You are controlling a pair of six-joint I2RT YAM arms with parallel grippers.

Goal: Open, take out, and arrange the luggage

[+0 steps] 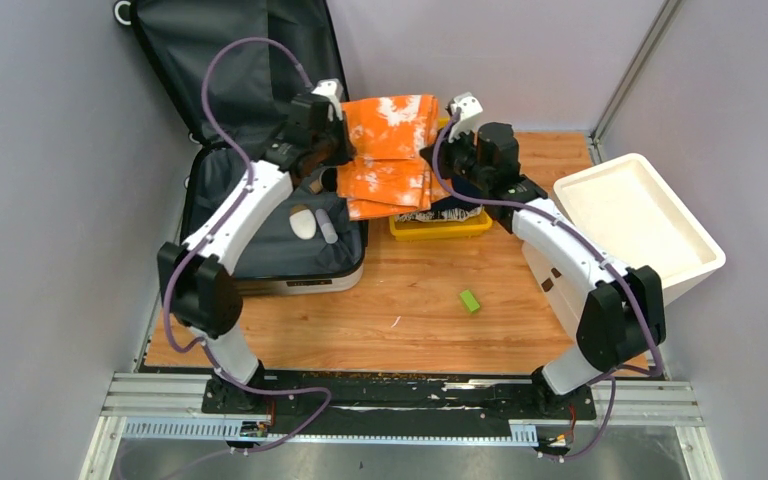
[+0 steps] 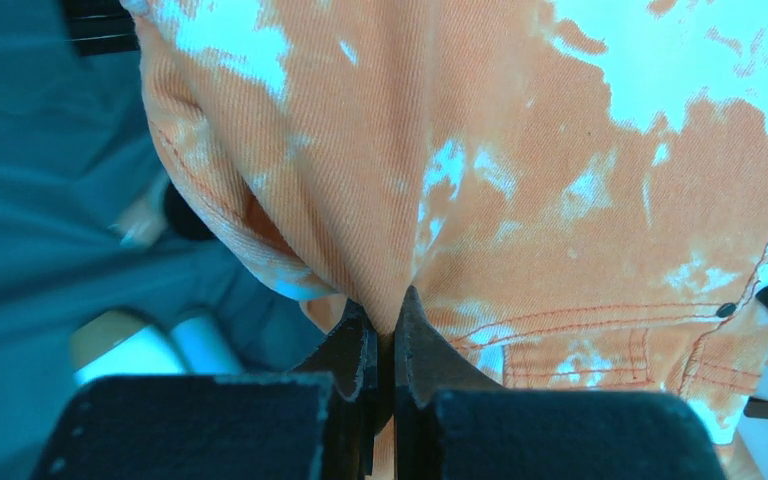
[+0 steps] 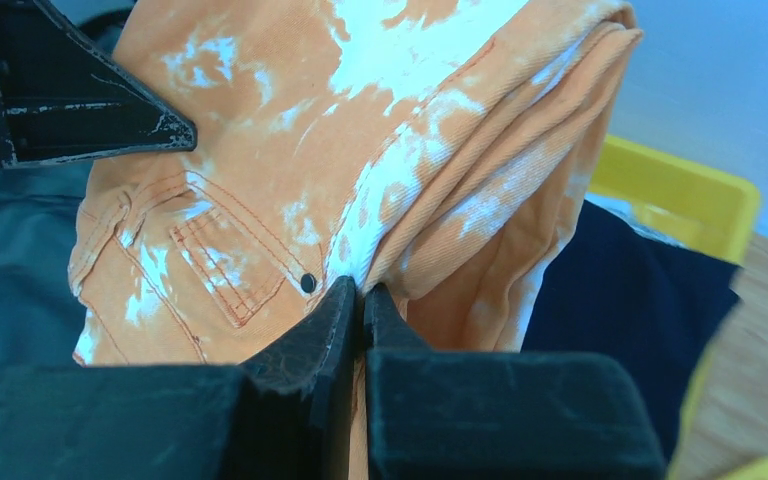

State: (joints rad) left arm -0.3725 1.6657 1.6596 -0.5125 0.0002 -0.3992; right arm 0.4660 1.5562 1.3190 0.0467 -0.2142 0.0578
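Arms, two of them, rise from the near rail and bend inward over the table (image 1: 410, 325). One green block (image 1: 470, 300) lies on the wood between them. One foam box (image 1: 640, 215) sits at the right edge.

One luggage (image 1: 280, 255) lies open on the left. Its base is flat on the table with the dark grey lining up, and its lid stands against the back wall. In the base rest one white oval piece (image 1: 303, 222) and one grey tube (image 1: 327, 232), side by side.

Further back, one yellow tray (image 1: 440, 230) holds a navy cloth (image 3: 630, 300).

The left gripper (image 2: 388, 310) has its jaws pinched tight on one folded orange-and-white garment (image 1: 390, 150). The right gripper (image 3: 360, 295) is clamped on the garment's opposite edge. The garment spans the luggage's right rim and the tray.
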